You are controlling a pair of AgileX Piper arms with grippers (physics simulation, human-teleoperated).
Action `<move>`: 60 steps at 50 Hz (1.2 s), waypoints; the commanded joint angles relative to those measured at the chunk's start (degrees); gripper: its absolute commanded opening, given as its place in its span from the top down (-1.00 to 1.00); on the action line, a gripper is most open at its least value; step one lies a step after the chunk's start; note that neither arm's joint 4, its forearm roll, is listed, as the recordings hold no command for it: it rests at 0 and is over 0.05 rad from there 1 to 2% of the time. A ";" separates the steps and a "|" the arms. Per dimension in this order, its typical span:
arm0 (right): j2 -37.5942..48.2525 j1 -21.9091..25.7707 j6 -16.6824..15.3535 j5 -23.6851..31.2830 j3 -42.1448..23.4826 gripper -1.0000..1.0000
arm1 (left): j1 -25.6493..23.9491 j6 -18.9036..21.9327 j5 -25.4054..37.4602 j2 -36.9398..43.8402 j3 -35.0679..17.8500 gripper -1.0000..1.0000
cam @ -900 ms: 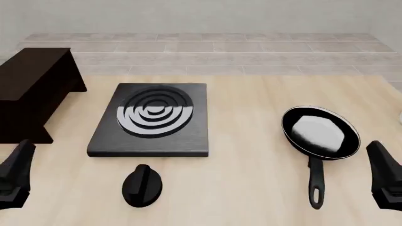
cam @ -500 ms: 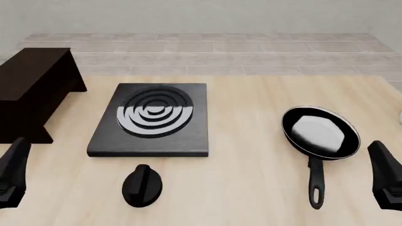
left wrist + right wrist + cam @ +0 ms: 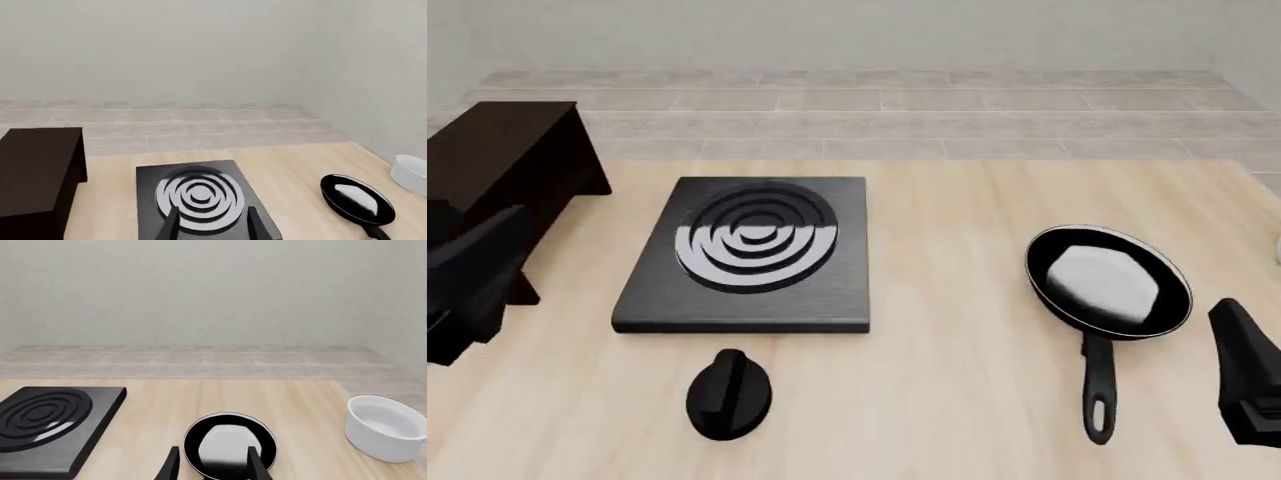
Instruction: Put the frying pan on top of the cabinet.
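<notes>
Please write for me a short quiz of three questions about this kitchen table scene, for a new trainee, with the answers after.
1. True or false: the frying pan already sits on the cabinet.
2. Which object lies between the cabinet and the pan in the front view? A) stove plate B) white bowl C) knob
3. Fill in: in the right wrist view, the right gripper has its fingers ____ and holds nothing.

Key:
1. False; the pan rests on the table, at the right side.
2. A, the stove plate. The knob lies nearer the arms; the white bowl is beyond the pan.
3. open
</notes>
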 commanded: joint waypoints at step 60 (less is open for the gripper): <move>-0.01 -0.44 -0.51 -0.01 0.06 -1.00 | -36.95 -40.97 -23.40 69.88 -22.12 -1.00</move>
